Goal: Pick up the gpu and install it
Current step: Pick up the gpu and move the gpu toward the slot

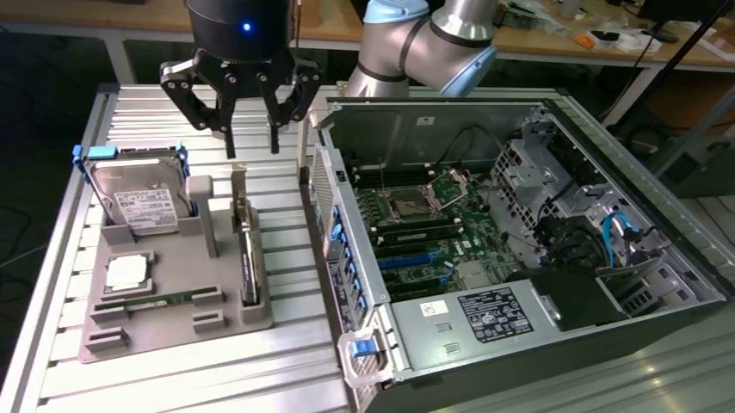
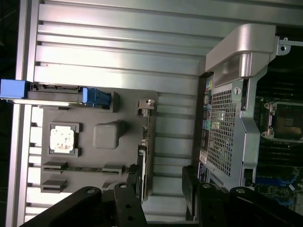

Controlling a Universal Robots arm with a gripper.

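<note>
Wide apart and empty, the jaws of the gripper hang in the air above the edge of the grey tray nearest the computer case, with nothing between the 2 fingers. Below them, apart from the tips, the gpu stands on its long edge in a slot along the tray's edge that faces the computer case. Its pale metal bracket rises at the back end. Nothing touches the card, so the pick-up is not yet made.

Further out, a hard drive leans in the tray's other back corner, a processor chip lies flat in front of it, and a green memory stick runs along the front edge. The tray rests on a ribbed metal table, with the open case just beside it.

Several things could go wrong from here, as I judge it. The card is thin and sits between the slot walls, so a descent that is slightly off line could land 1 finger on the tray or on the bracket instead of straddling the board. A grip taken only at the bracket end would likely let the far end sag or bind in the slot. The case wall stands close, and a wide jaw could clip it.
</note>
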